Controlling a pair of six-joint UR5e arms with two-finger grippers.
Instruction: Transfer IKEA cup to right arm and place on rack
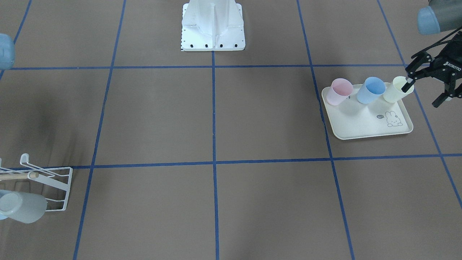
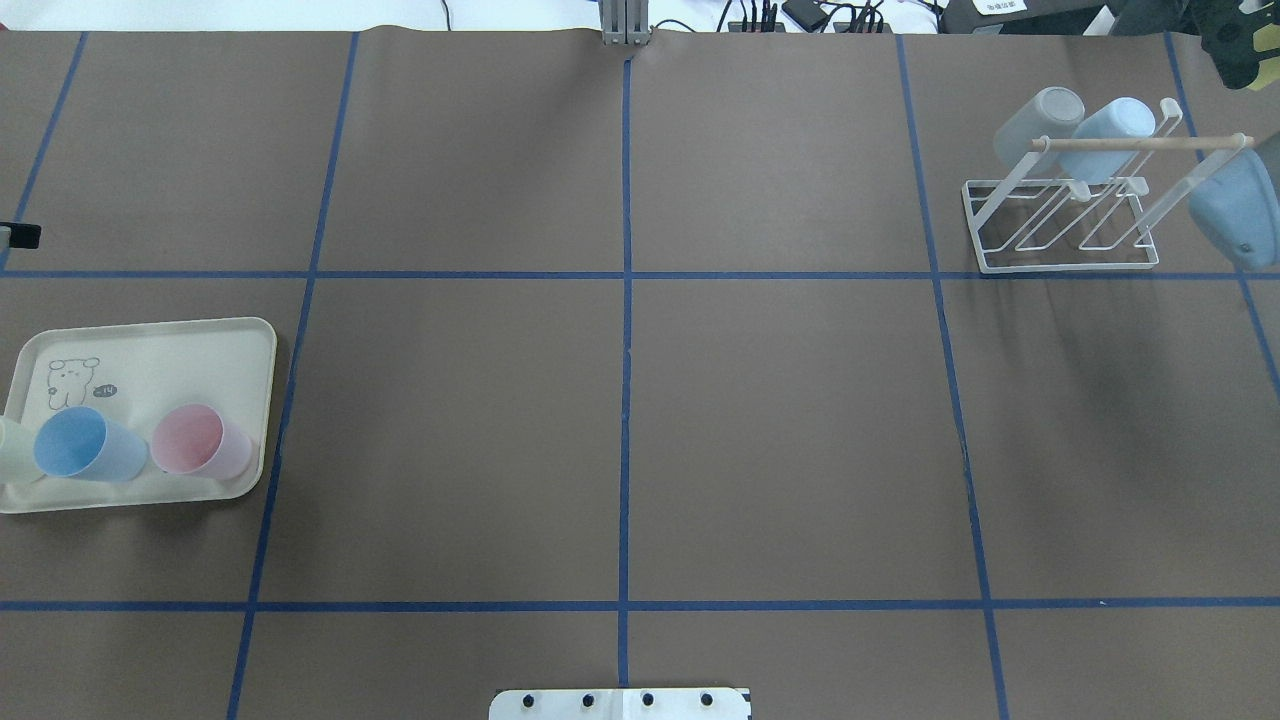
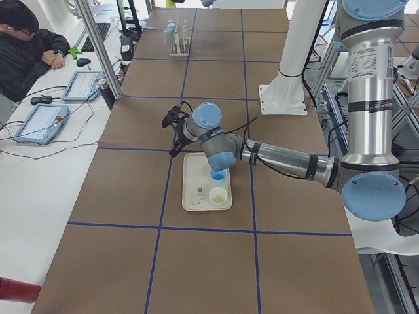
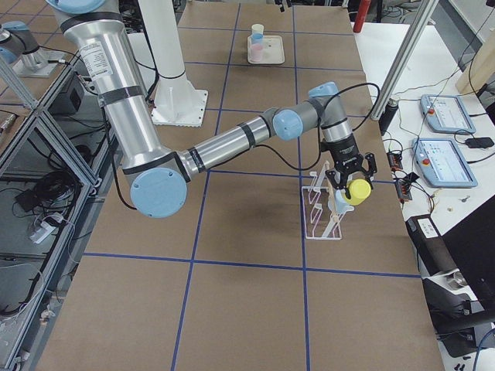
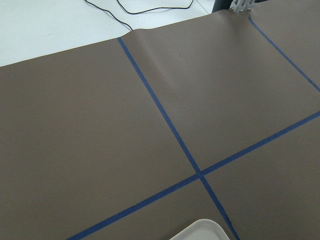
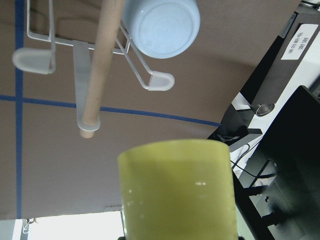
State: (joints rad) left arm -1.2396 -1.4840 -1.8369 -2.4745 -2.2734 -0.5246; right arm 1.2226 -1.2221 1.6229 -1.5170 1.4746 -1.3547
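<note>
I'm gripping a yellow-green plastic cup [image 6: 176, 192] in the right jaws beside the white wire rack [image 6: 159, 80], for hanging; the left jaws are gaping open.

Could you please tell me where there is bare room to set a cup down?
Bare: the table squares between tray and rack, and the tray's rabbit-print half. Crowded: the tray's robot-side edge, with pink cup, blue cup, cream cup, left claw alongside; and by the rack, where right claw holds a yellow cup.
</note>
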